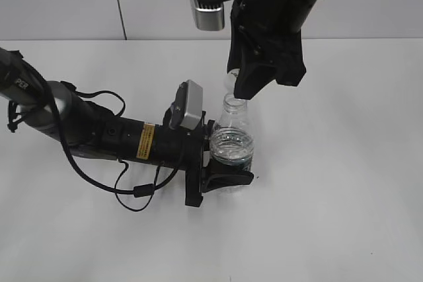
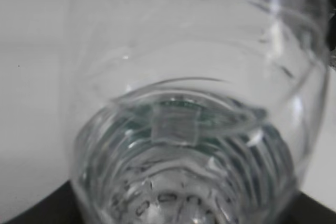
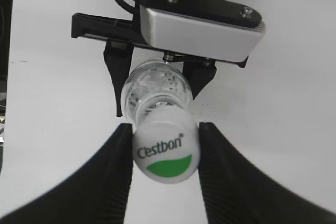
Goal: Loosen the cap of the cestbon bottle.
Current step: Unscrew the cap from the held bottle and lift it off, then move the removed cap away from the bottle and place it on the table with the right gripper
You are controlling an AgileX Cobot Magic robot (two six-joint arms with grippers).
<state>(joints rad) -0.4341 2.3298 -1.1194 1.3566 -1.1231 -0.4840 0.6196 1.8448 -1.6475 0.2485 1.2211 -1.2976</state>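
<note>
While the left gripper (image 1: 221, 163) squeezes the cestbon bottle (image 1: 232, 140) low down, the bottle stands on the white table (image 1: 344, 163), near the middle. The right gripper (image 3: 165, 153) comes from twelve o'clock, and its two black fingers (image 3: 113, 171) press the white cap (image 3: 166, 153) from the front and the back.

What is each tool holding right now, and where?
Left tool clamps the cestbon bottle around its lower body; right tool grips the cap by its sides.
</note>
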